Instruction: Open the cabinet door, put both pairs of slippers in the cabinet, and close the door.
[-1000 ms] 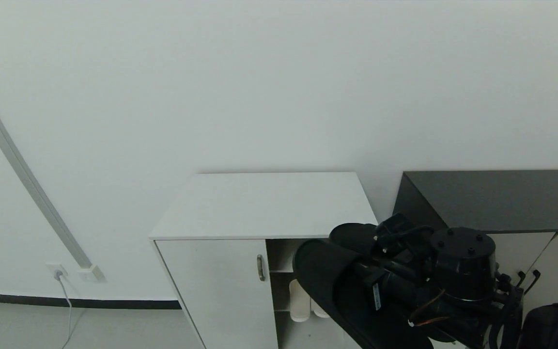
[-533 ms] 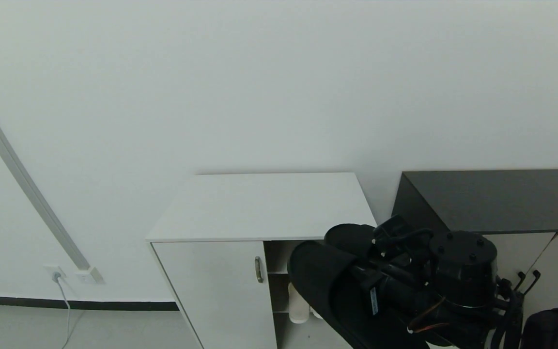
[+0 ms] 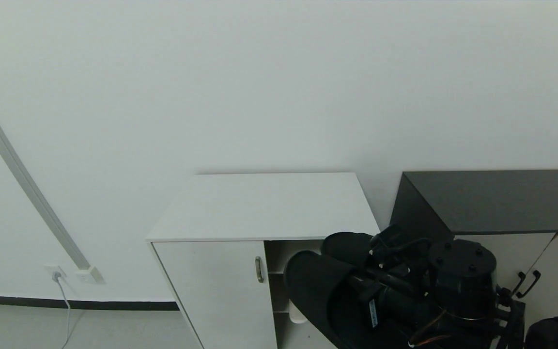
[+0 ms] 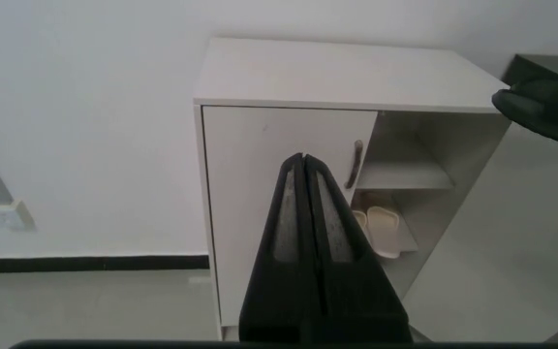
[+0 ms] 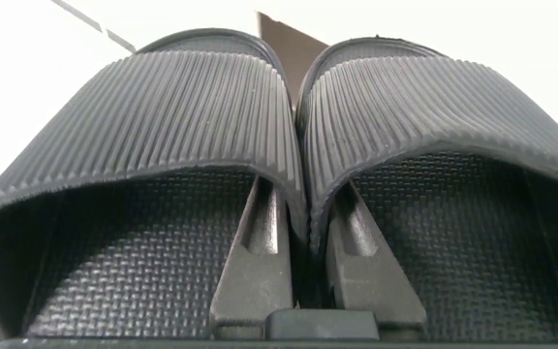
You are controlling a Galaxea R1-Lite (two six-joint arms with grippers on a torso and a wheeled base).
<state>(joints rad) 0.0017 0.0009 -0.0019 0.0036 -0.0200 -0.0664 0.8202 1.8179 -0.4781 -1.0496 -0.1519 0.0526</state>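
White wall [image 3: 259,87], open cabinet [image 3: 259,206] — right gripper [image 5: 303,208] clamps black slippers [image 5: 201,107].

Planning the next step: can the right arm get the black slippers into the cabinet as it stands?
Probably yes: the cabinet is open on its right, the right gripper holds the black slippers before it, nothing between.
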